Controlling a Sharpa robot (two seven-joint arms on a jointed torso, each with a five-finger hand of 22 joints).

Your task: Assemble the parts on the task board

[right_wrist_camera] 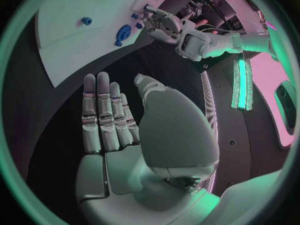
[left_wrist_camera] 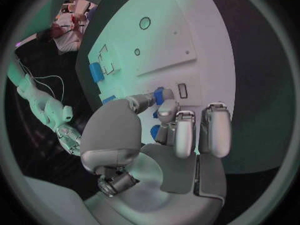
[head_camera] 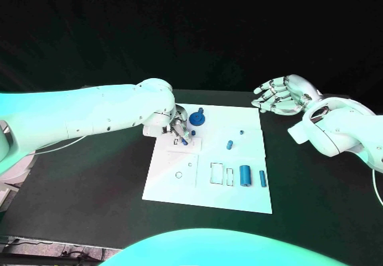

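Left hand [head_camera: 174, 124] down over the left part of the task board [head_camera: 239, 199], fingers curled, pinching a small blue part [head_camera: 184, 141] at the fingertips, tip at or just above the board; seating not clear. Best done slow: keep part upright, line up over its slot, press straight down, release only once seated. Blue round piece [head_camera: 197, 117] just beside the hand. Two blue cylinders [head_camera: 245, 175] close together toward the near right. Right hand [head_camera: 281, 95] raised off the board's far-right corner, fingers side by side, holding nothing.
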